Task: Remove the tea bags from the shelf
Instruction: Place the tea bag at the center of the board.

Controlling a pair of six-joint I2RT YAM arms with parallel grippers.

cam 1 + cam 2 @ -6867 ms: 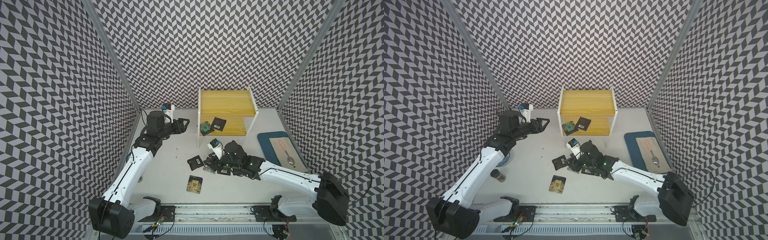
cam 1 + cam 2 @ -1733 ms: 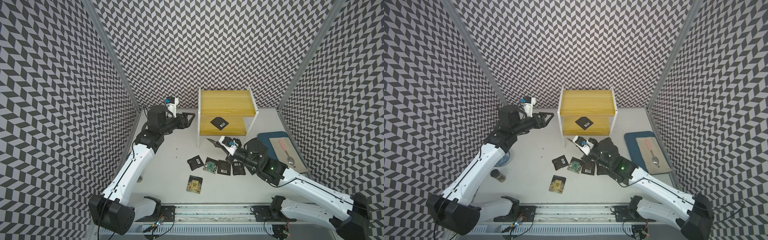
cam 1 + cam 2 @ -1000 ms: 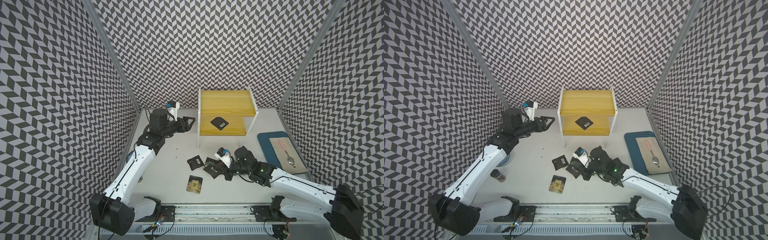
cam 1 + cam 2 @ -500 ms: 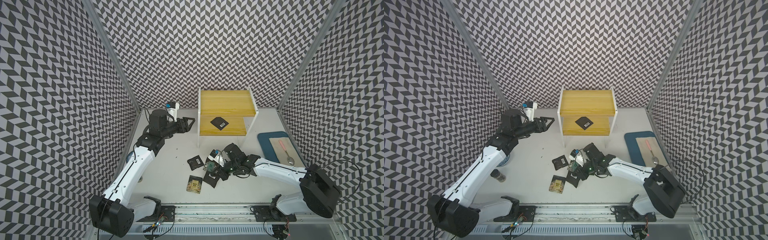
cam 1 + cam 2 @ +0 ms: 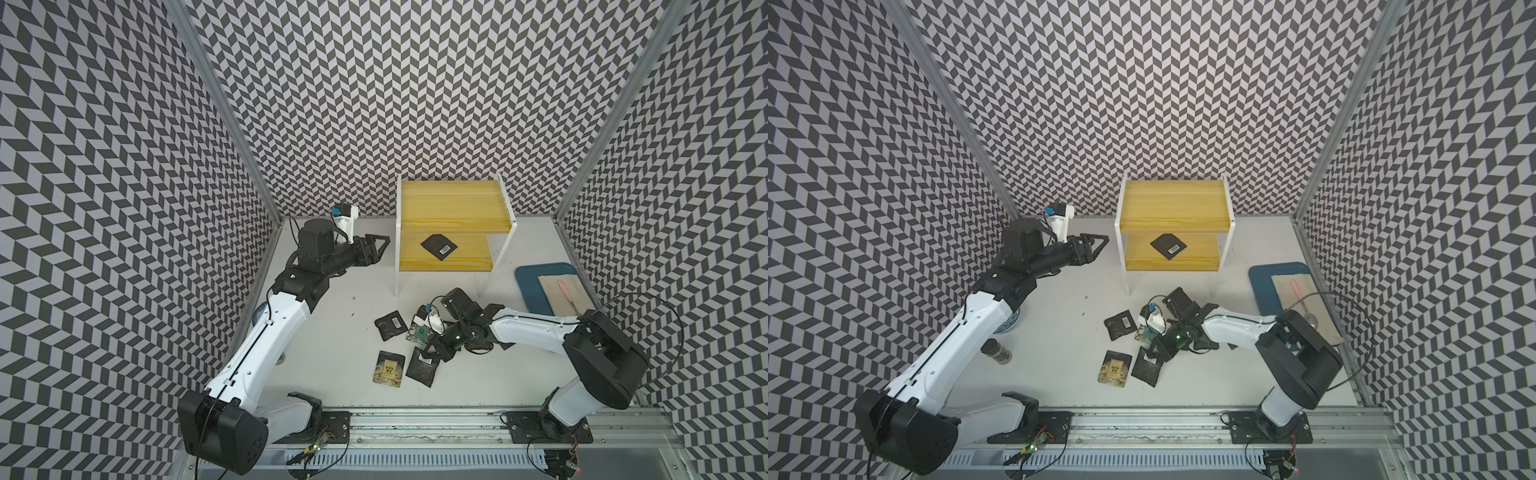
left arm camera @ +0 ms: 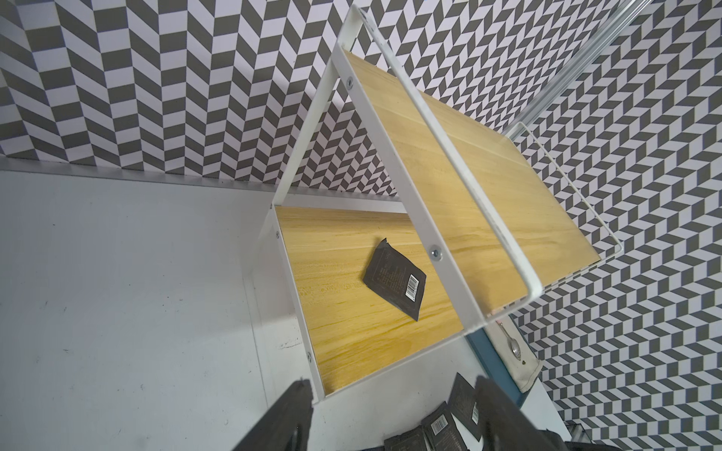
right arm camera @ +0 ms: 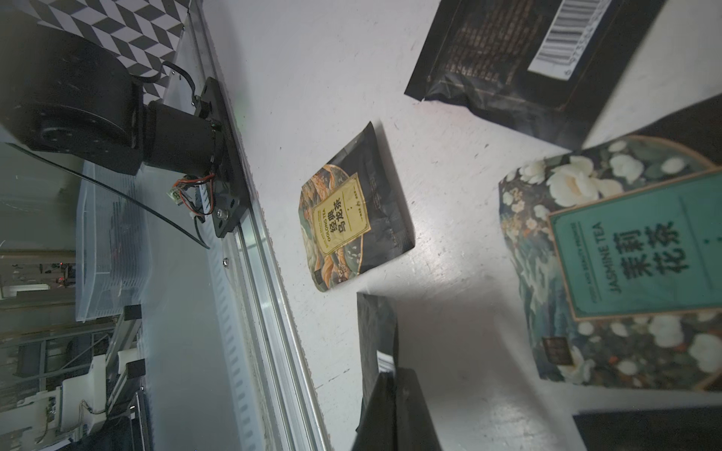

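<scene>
a white tabletop [image 5: 332,374] sits inside black and white zigzag walls. at far left, a small blue and white bowl [image 5: 1008,327] and a dark little jar [image 5: 995,351] are half tucked under the left arm. the left gripper [image 5: 384,244] hovers just beside the side panel of the two-tier shelf of yellow wooden boards and white frame [image 5: 453,205], its jaws partly apart and empty. one black square tea bag with a white barcode label [image 5: 439,247] lies flat on the lower board.

on the table in front of the shelf lie a black barcode-labelled sachet [image 5: 390,330], a green and white flowered sachet [image 5: 419,336] and a gold-faced sachet [image 5: 390,369]. the right gripper [image 5: 430,356] is low here, pinched on the edge of another black barcode-labelled sachet [image 5: 423,370] resting on the table. the right arm covers more sachets, so the count is unclear. at right, a dark blue rectangular tray [image 5: 524,282] holds a beige cloth [image 5: 550,291] and a pink-handled spoon [image 5: 564,289].
</scene>
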